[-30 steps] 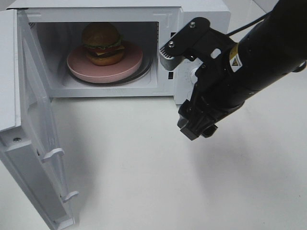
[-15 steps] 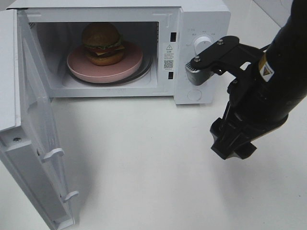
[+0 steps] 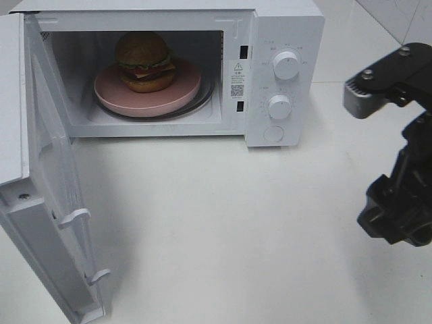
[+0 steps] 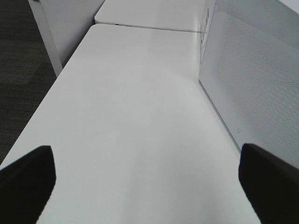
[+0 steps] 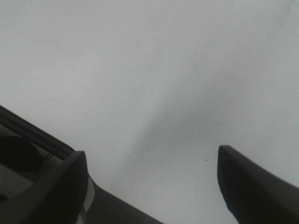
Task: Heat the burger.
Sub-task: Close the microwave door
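Observation:
The burger (image 3: 143, 61), with a golden-brown bun, lettuce and cheese, sits on a round pink plate (image 3: 182, 91) inside the white microwave (image 3: 283, 20). The microwave door (image 3: 47, 202) stands wide open on the left. My right gripper (image 5: 149, 172) is open and empty over bare table. In the exterior view one of its fingers (image 3: 364, 94) shows at the far right, well away from the microwave. My left gripper (image 4: 145, 186) is open and empty above the table, beside the door's outer face (image 4: 252, 84). It is out of the exterior view.
Two white knobs (image 3: 285, 65) and a round button (image 3: 273, 133) are on the microwave's control panel. The white table (image 3: 223, 223) spreads in front of the oven. The left wrist view shows a table edge (image 4: 56, 84) with dark floor beyond.
My right arm has swung right, from in front of the control panel to the far right edge, and uncovered the knobs. The burger, plate and door have not moved.

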### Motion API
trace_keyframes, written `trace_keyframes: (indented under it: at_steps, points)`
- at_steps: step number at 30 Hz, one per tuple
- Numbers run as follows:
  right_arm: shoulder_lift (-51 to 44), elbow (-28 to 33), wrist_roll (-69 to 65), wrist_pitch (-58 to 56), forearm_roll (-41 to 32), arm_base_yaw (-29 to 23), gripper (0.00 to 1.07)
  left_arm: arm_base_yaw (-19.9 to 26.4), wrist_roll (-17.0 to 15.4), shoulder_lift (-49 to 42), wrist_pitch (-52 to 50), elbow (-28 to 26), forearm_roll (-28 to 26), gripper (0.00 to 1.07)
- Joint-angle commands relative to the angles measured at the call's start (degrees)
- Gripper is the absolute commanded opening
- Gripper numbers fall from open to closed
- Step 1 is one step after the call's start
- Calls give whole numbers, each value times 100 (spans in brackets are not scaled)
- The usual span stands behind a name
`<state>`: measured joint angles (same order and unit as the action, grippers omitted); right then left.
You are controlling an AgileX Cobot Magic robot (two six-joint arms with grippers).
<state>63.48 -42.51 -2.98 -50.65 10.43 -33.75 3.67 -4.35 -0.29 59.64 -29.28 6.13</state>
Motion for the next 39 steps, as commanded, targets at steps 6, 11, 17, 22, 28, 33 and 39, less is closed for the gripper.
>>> trace_keyframes:
  at_steps: [6,11,17,22,28,33,39]
  points:
    - [-859,315,-52,-17,-533,1203,74,11,-6,-103,-23,29,11,100]
    - [-1862,636,-201,92,-625,2114,74,11,-6,-103,-23,29,11,100]
    - [-3077,1071,-458,-143,-567,2452,74,11,-6,-103,-23,29,11,100]
    - [-3718,1175,-791,-424,-487,2452,74,11,-6,-103,-23,29,11,100]
    - [-4773,1197,-796,-521,-476,2452,74,11,-6,-103,-23,29,11,100]
    - [-5409,1352,-796,-710,-470,2452,74,11,-6,-103,-23,29,11,100]
    - [-5942,1346,-796,-710,-470,2452,74,11,-6,-103,-23,29,11,100]
